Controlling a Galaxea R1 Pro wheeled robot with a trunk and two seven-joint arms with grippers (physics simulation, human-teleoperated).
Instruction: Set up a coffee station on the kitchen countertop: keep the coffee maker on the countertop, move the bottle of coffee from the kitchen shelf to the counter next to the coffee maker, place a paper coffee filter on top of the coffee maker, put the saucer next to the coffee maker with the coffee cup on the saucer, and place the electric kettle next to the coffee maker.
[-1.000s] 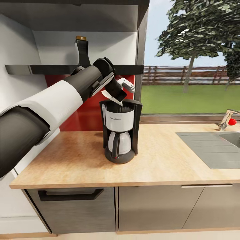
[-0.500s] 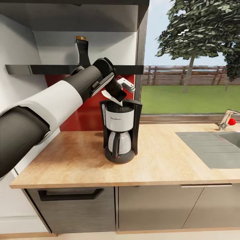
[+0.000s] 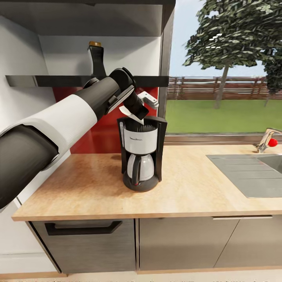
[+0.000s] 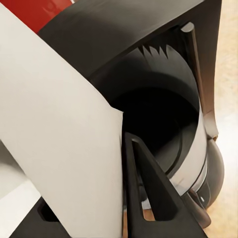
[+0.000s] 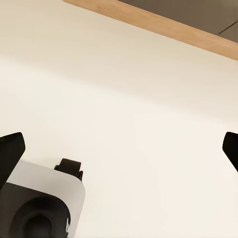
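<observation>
Head view: my left gripper is right over the coffee maker, pinching the paper coffee filter just above its open top. The machine sits mid-depth on the kitchen countertop, left of the sink. The bottle of coffee is on the shelf behind my arm.

Left wrist: white filter against one black finger, dark filter basket beyond.

Right wrist: my right gripper is spread wide, fingertips far apart over pale floor.
</observation>
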